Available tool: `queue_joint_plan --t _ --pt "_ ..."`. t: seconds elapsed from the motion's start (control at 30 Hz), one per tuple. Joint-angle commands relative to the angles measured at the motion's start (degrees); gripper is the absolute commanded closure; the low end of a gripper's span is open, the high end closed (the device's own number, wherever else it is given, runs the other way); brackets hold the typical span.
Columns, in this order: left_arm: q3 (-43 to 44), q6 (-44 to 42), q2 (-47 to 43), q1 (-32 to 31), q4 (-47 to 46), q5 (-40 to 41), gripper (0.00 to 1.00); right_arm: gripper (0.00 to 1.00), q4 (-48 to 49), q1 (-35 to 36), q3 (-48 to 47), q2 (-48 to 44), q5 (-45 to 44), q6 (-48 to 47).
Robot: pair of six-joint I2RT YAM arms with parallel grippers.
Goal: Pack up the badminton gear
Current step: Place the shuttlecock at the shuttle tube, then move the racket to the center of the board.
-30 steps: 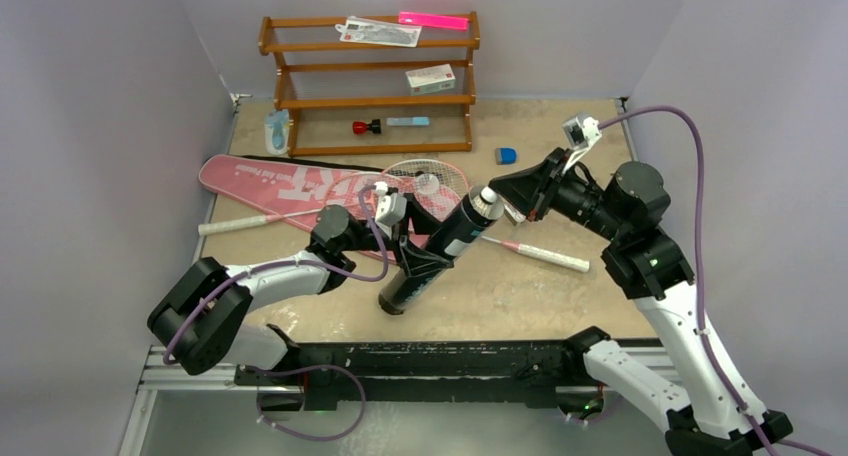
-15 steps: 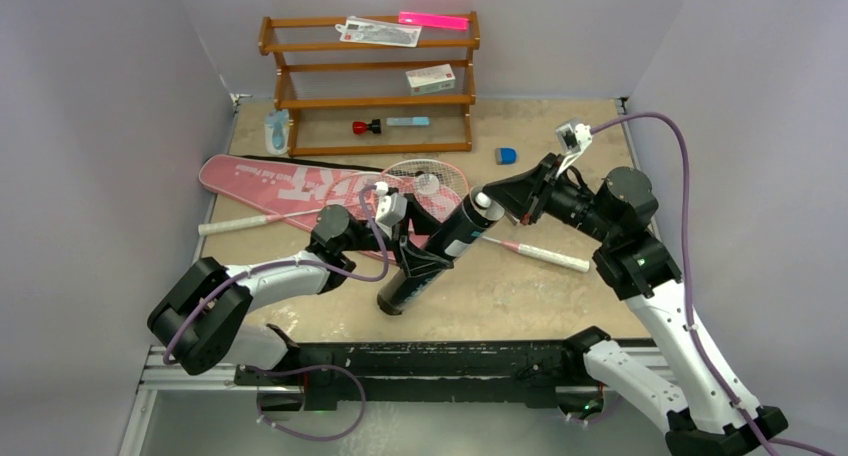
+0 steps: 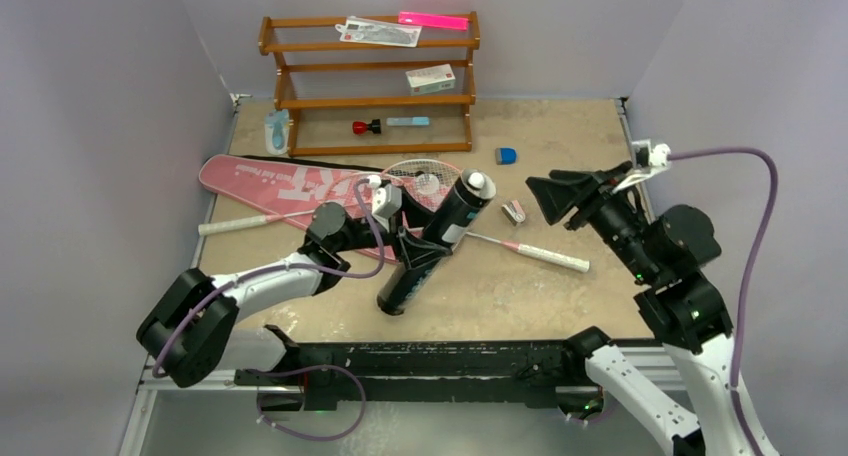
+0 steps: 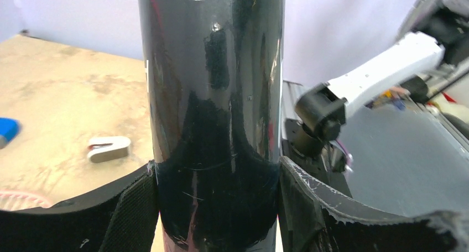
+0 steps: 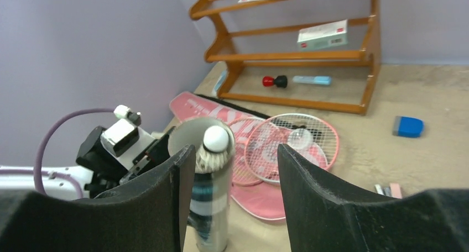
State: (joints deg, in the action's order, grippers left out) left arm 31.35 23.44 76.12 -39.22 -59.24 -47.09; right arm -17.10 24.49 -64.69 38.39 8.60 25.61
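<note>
My left gripper [image 3: 420,252] is shut on the long black tube [image 3: 436,238], holding it tilted up off the table. In the left wrist view the tube [image 4: 215,92] fills the gap between both pads [image 4: 131,208]. A white shuttlecock [image 3: 478,183] sits cork-up in the tube's open mouth. My right gripper [image 3: 549,199] hangs open to the right of that mouth, apart from it; through its jaws [image 5: 235,169] I see the shuttlecock [image 5: 215,146] and tube [image 5: 213,208]. Two pink rackets [image 3: 425,181] lie partly on the pink bag [image 3: 285,180]. One white handle [image 3: 551,256] points right.
The brown wooden rack [image 3: 370,101] stands at the back with a small white box [image 3: 431,78] on a shelf. A blue block [image 3: 506,156] and a small pale clip [image 3: 514,212] lie on the table near my right gripper. Walls close in left, right and behind.
My right gripper has opened and drawn back to the right, away from the tube's mouth, leaving the shuttlecock there. The left gripper has raised the tube slightly more upright.
</note>
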Motion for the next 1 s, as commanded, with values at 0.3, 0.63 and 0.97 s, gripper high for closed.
queue_joint_plan --t 0.3,0.63,0.97 --pt "1.0 -15.7 -21.0 2.0 20.3 32.9 0.52 0.42 5.1 0.2 13.7 6.6 -5.2 4.0" --pt "2.1 -22.9 -25.4 2.0 26.7 42.3 0.53 0.45 26.6 -6.2 17.4 36.0 9.0 12.9" --pt "2.6 -25.0 -25.8 2.2 27.5 41.2 0.53 0.46 39.0 -6.5 11.1 56.8 7.9 16.0"
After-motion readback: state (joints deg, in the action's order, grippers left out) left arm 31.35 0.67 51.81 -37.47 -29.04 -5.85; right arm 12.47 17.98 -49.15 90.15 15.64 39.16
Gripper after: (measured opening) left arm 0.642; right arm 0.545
